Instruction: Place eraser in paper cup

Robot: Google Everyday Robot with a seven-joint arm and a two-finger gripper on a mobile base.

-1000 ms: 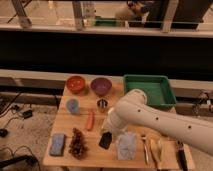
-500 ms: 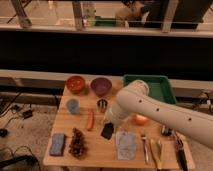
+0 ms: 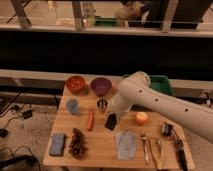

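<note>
Containers, located from the orange fruit [image 3: 142, 118]: an orange bowl [image 3: 76, 84] and a purple bowl [image 3: 100, 86] are seen side by side at the far edge of the worktop [image 3: 100, 152], far-left of the fruit. A green bin [image 3: 162, 84] is set behind the fruit and is partly covered by the arm. A light blue cup [image 3: 73, 106] and a small dark metal cup [image 3: 102, 104] are stood upright to the fruit's left. Contents cannot be made out in any of them.

A long black-handled tool is noted near-right of the fruit, lying flat at the worktop's right front corner. Its long axis runs near-to-far (slightly slanted), with one end pointed back toward the fruit's side.

The gripper [image 3: 111, 121] is held well above the worktop just left of the fruit, beside a carrot [image 3: 90, 120] and well apart from the black-handled tool. Whether it is spread or closed cannot be told.
</note>
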